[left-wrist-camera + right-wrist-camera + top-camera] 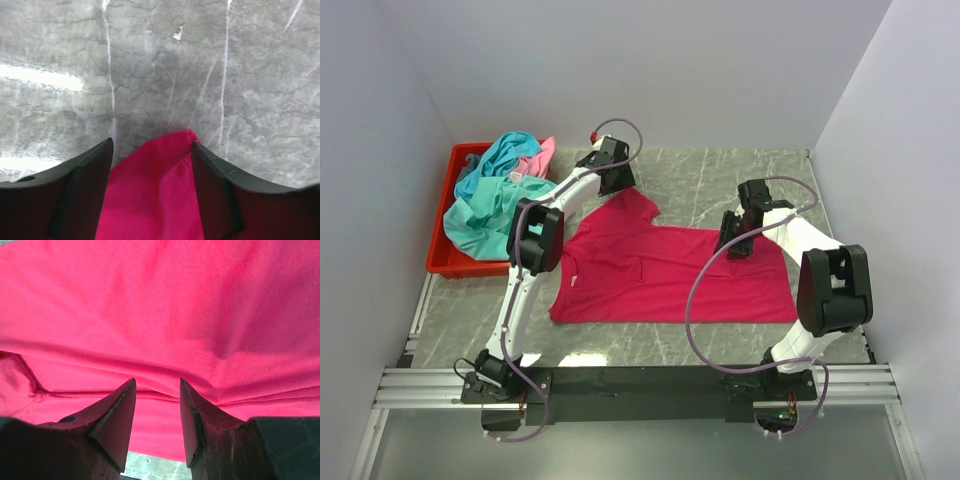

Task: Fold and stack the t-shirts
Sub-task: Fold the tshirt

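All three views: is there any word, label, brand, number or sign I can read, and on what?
No text can be read in any view.
A small white patch, perhaps a tag, on the teal shirt in the bin: too small to read.
The red shirt: plain, no print in any view.
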